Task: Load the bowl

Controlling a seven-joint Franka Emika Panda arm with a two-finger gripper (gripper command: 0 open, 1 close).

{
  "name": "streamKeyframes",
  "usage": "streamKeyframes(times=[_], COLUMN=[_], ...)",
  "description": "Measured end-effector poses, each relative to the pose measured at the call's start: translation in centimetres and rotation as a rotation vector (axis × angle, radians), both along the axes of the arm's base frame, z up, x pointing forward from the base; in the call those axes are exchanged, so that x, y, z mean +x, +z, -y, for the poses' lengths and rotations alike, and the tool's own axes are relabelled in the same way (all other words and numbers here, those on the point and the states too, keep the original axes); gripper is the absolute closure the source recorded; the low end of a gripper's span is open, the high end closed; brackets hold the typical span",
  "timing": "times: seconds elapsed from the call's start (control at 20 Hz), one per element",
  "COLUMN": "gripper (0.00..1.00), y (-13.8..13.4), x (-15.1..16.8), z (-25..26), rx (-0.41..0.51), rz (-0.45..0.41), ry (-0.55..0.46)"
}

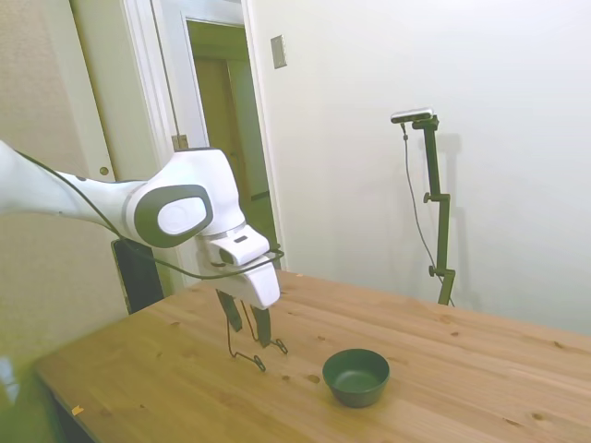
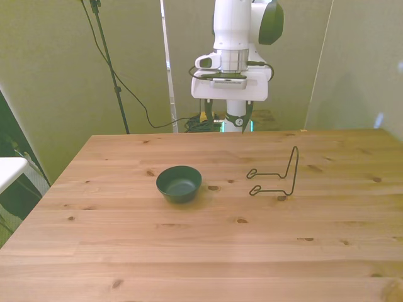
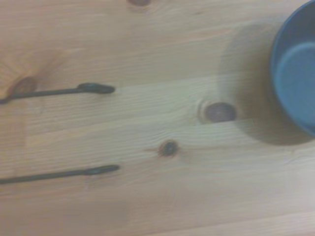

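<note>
Green bowl (image 2: 179, 183) empty, sitting on table (image 2: 201, 251) approx mid, left of wire rack (image 2: 277, 176) in front view. Gripper (image 2: 228, 119) up high at bowl's 1 o'clock, well apart, fingers spread, holding nothing.

- From the side view you look across the table (image 1: 480, 351) from off one side, standing well back.
- The front view faces you down the table's length, from slightly above.
- Your wrist view looks straight down from close by, blurred.
- All three share the bowl (image 1: 355, 377) (image 2: 179, 184) (image 3: 295, 83) and the wire rack (image 1: 251, 343) (image 2: 277, 175) (image 3: 59, 130).
</note>
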State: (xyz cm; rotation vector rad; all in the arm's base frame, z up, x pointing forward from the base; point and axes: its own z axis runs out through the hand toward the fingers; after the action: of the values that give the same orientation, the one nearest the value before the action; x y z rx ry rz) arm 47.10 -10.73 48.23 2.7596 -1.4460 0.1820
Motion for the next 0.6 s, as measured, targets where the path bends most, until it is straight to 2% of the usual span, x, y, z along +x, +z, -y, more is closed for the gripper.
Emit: streamKeyframes(times=[0.4, 0.6], gripper=[0.00, 0.00], y=[3.0, 2.8], x=[3.9, 7.0], z=[7.6, 10.1], rx=[-0.072, -0.086], rz=[-0.040, -0.044], ry=[0.017, 0.038])
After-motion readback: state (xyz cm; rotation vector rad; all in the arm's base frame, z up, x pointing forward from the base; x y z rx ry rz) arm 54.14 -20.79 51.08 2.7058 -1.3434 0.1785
